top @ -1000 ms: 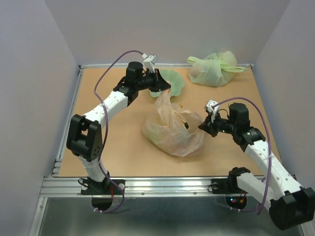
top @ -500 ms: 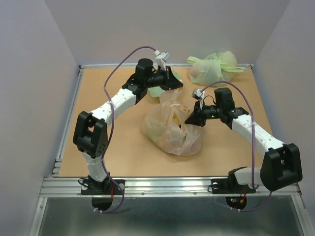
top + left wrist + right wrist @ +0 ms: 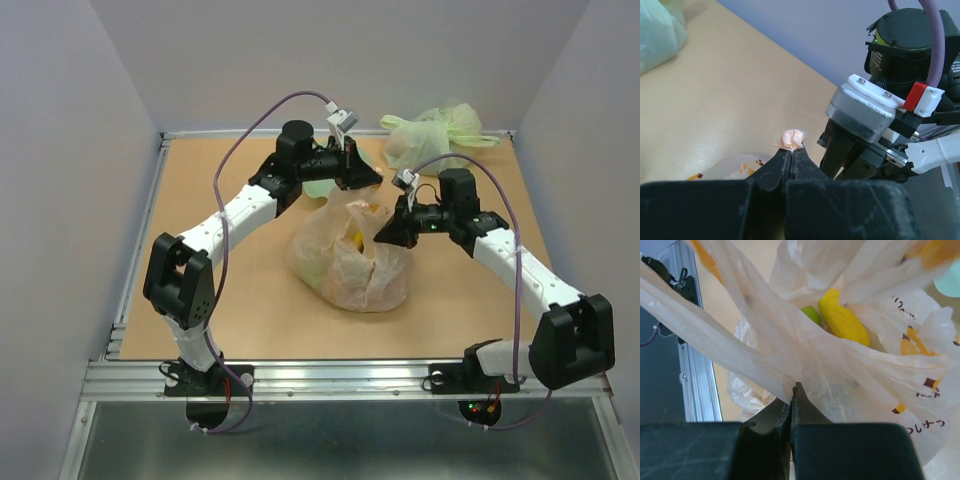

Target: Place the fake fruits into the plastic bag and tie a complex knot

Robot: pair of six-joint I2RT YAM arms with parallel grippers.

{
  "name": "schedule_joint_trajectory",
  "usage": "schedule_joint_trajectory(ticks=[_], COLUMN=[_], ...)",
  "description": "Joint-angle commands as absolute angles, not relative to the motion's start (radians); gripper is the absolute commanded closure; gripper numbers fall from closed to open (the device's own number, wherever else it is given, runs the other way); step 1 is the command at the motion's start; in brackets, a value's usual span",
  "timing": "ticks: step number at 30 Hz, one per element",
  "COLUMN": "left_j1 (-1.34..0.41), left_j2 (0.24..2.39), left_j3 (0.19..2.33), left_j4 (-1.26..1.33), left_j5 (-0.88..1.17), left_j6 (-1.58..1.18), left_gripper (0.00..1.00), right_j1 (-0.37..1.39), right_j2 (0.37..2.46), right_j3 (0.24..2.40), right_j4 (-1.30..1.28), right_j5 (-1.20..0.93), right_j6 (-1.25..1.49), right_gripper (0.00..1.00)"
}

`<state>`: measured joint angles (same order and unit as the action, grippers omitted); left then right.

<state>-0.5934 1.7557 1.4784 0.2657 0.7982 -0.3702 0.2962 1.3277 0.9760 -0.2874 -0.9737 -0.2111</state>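
Note:
The plastic bag (image 3: 345, 262) sits mid-table, whitish and translucent with orange print, its top pulled up between both arms. My left gripper (image 3: 378, 178) is shut on a small crumpled tip of the bag's handle (image 3: 791, 139), just behind the bag. My right gripper (image 3: 381, 238) is shut on a stretched strip of the bag (image 3: 790, 375) at its right upper side. Through the plastic I see fake fruits: a yellow banana (image 3: 842, 320) and a small green fruit (image 3: 811, 315). The two grippers are close together, the right wrist (image 3: 875, 115) filling the right side of the left wrist view.
A pale green knotted bag (image 3: 435, 138) lies at the back right. The pale green bowl (image 3: 318, 188) peeks out behind the left arm. The aluminium rail (image 3: 300, 375) runs along the near table edge, and grey walls close in three sides.
Both grippers have come together over the bag. The left moved right, and the right swung left and toward the back. The bag's top is now drawn up and bunched.

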Motion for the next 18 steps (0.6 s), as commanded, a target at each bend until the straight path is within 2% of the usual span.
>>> schedule_joint_trajectory(ticks=[1,7,13,18], left_j1=[-0.491,-0.420,-0.449,-0.612], left_j2=[1.629,1.421,1.263,1.258], left_j3=[1.433,1.275,1.144,1.172], left_j4=[0.418,0.407,0.171,-0.113], left_j5=[0.866,0.969,1.150,1.125], left_j6=[-0.365,-0.215,0.093,0.446], left_gripper=[1.00,1.00,1.00,1.00], right_j1=[0.292,0.265,0.265,0.267], right_j2=[1.206,1.183,1.313,1.382], right_j3=[0.960,0.939,1.015,1.063], right_j4=[-0.255,-0.250,-0.244,-0.239], right_j5=[-0.939,-0.885,-0.859,-0.868], right_j6=[-0.164,-0.042,0.115,0.184], right_gripper=[1.00,1.00,1.00,1.00])
